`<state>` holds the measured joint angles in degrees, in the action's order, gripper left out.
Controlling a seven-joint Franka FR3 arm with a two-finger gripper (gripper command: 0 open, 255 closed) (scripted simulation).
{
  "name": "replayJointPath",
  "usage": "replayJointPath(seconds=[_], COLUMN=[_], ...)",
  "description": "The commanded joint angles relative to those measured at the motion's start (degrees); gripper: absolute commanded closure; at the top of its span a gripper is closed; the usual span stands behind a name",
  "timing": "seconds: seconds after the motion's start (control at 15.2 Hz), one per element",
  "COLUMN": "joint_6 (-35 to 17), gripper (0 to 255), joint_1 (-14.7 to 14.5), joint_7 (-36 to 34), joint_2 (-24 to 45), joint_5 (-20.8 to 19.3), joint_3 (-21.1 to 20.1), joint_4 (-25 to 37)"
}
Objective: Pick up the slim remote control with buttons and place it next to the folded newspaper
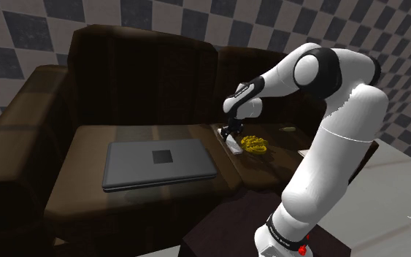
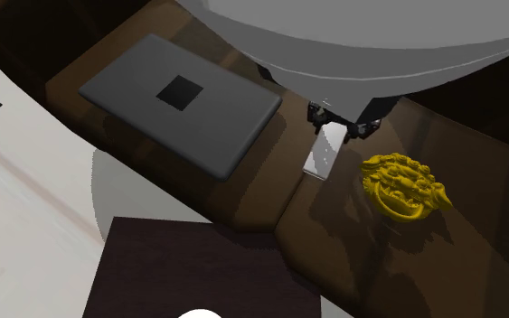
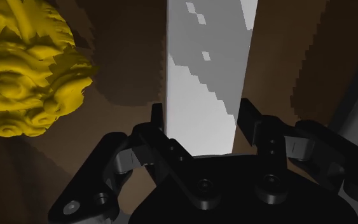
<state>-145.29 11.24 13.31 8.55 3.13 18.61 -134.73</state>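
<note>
Though half masked by the tool (image 1: 229,132) in the shoulder view, plainly down at the dark brown sofa (image 1: 58,139): slim white remote control (image 1: 235,144), at the seam between two seat cushions, just beside a yellow carved ornament (image 1: 254,144). Well apart toward that view's left, a grey flat slab (image 1: 158,164) with a dark square on top, nature hard to tell. White arm (image 1: 328,146) blocking the sofa's end at that view's right.

Second exterior view, looking almost straight down. Arm's pale bulk across the top, hiding most of the tool (image 2: 341,125); just two black finger ends poking out, one either side of the remote control's (image 2: 323,154) upper end. Cannot tell whether resting on the seat or barely clear of it. Ornament (image 2: 404,185) near, not touching. Slab (image 2: 180,104) well apart. Dark stand (image 2: 198,266) cut off by the lower edge.

Wrist view: fingers (image 3: 159,127) beside both long edges of the remote control (image 3: 203,83), slim gaps showing, so not yet pinching it. Far end cut off; surface plain white and grey, buttons not discernible. Ornament (image 3: 25,70) to one side, partly out of frame.
</note>
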Motion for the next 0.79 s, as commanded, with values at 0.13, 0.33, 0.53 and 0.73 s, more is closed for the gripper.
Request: replayJointPath(seconds=[0.13,0.33,0.53,0.73], joint_6=[2.94,5.2,6.74,6.04], gripper=[255,255,255,255], joint_1=[-0.24,-0.36,-0.42,1.61], joint_7=[-0.96,-1.63,-2.04,1.14], joint_2=[-2.4,-4.23,-5.4,-8.28], joint_5=[-1.39,-2.37,-2.97,-4.13], joint_3=[0.36,0.53,0.6,2.57], joint_4=[0.67,1.21,1.64,-1.73])
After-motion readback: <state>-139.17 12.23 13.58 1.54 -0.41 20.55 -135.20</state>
